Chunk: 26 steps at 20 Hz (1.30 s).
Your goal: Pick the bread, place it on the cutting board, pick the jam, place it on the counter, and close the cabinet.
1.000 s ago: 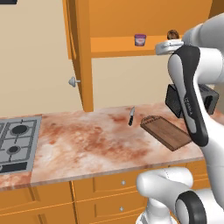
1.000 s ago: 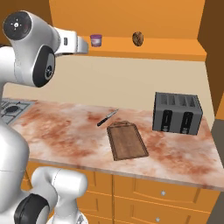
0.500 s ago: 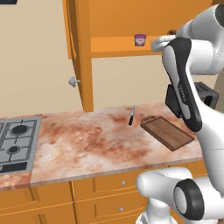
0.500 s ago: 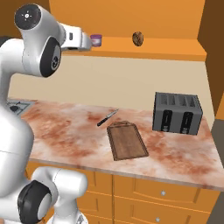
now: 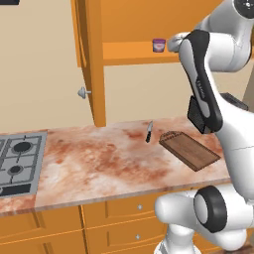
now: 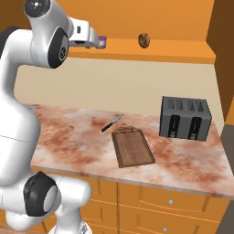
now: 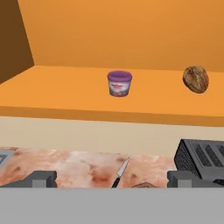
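The arm hides the bread and part of the toaster [image 5: 198, 113] in the left base view.

1 jam [image 7: 119, 83], 1 bread [image 7: 195, 79], 1 knife [image 6: 112, 123], prob. 1 toaster [image 6: 185, 117]

I see flat, even, bright light on all three feeds, with no glare, but everything is slightly blurry. Beyond the pincer [image 7: 111, 179], the jam [image 7: 119, 83] and bread [image 7: 195, 78] cast no visible shadows on the shelf. Below it, the bench [image 5: 99, 158] shows no shadow beside the toaster [image 6: 185, 117].
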Available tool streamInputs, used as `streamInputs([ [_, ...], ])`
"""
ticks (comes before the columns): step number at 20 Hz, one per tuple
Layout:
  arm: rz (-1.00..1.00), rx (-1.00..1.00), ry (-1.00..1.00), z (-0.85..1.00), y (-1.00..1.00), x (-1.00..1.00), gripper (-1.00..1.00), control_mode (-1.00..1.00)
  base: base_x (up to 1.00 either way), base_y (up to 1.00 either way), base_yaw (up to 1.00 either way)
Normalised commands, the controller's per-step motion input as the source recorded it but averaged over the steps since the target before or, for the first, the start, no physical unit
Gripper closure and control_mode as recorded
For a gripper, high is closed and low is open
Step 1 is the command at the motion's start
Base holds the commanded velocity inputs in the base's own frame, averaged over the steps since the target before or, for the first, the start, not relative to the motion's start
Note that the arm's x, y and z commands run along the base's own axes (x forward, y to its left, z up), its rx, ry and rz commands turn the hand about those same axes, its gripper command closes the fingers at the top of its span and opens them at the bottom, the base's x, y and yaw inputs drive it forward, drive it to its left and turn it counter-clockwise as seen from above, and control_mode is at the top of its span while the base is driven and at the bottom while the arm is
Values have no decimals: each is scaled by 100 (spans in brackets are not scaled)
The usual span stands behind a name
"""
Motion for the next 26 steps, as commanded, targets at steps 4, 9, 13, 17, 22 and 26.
streamInputs([
  [4,0,0,0,0,0,26,-100,-100,0,0,0],
  [9,0,0,0,0,0,28,-100,-100,0,0,0],
  [13,0,0,0,0,0,30,-100,-100,0,0,0],
  [17,0,0,0,0,0,31,-100,-100,0,0,0],
  [22,0,0,0,0,0,29,-100,-100,0,0,0],
  [26,0,0,0,0,0,31,-100,-100,0,0,0],
])
